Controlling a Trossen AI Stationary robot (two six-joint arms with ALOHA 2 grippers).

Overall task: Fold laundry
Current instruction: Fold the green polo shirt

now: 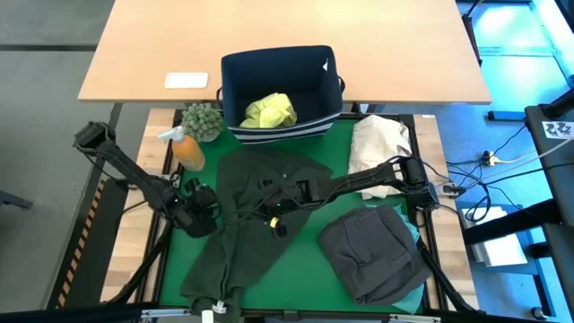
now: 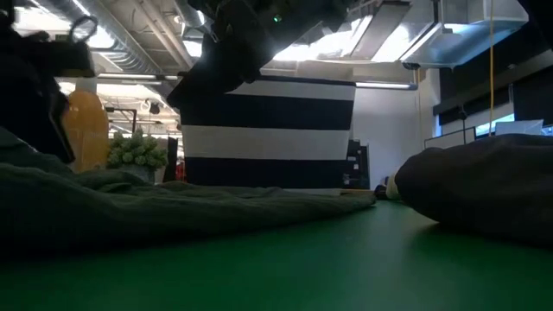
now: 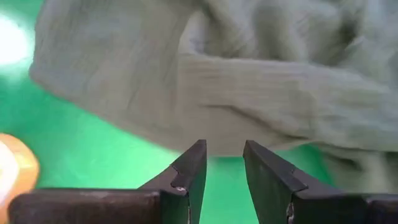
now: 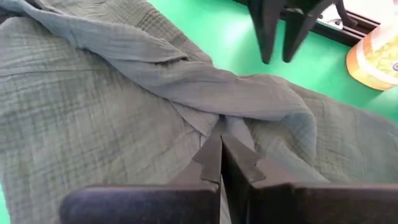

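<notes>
A dark olive garment lies spread and wrinkled on the green mat, also low across the low view. My right gripper is shut above it near its middle. My left gripper hangs open by the garment's left edge, over bare mat, nothing between its fingers; it also shows far off in the right wrist view. A folded charcoal grey garment lies on a turquoise one at the right. A yellow-green shirt sits in the navy bin. My right gripper holds nothing between its two shut fingers. The fingers come slanting down from the table's right side. Creases run through the olive garment beneath them; the garment lies on the mat.
A cream cloth bundle lies at the mat's far right corner. An orange bottle and a small green plant stand at the far left, close behind my left arm. The striped bin fills the back of the low view.
</notes>
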